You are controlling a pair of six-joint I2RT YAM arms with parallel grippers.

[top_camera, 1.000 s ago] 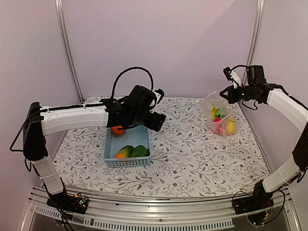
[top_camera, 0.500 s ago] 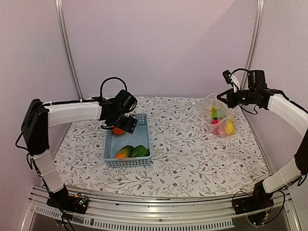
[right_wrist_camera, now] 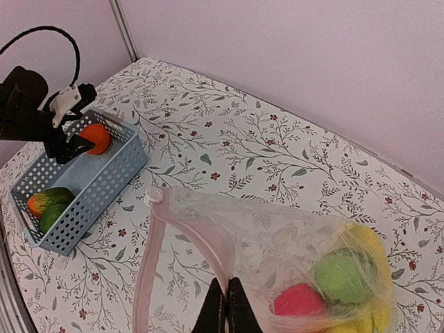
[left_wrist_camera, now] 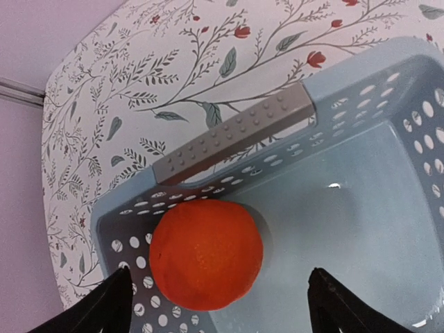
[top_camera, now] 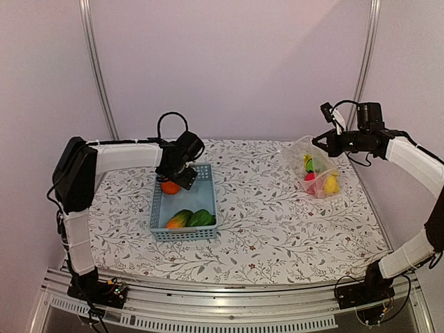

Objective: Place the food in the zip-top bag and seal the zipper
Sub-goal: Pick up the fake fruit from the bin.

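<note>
The orange (left_wrist_camera: 206, 254) lies in the far left corner of the light blue basket (top_camera: 208, 198); it also shows in the top view (top_camera: 171, 187). My left gripper (left_wrist_camera: 218, 312) is open just above it, its fingers on either side. A green piece (top_camera: 202, 218) and an orange-green piece (top_camera: 179, 219) lie at the basket's near end. My right gripper (right_wrist_camera: 226, 305) is shut on the mouth edge of the clear zip-top bag (right_wrist_camera: 277, 243), holding it up, mouth open. The pink zipper strip (right_wrist_camera: 147, 257) curves down to the left. Inside are a red piece (right_wrist_camera: 298, 302), a green piece (right_wrist_camera: 343, 276) and yellow pieces (top_camera: 333, 183).
The table has a floral cloth (top_camera: 277, 215). Metal posts (top_camera: 97, 69) stand at the back corners. The left arm (top_camera: 125, 156) reaches across the far left of the table. The basket's grey handle (left_wrist_camera: 232, 132) is just beyond the orange.
My left gripper has swung back from over the basket's far right to its far left corner and come down over the orange. The right arm with the bag has barely moved.
</note>
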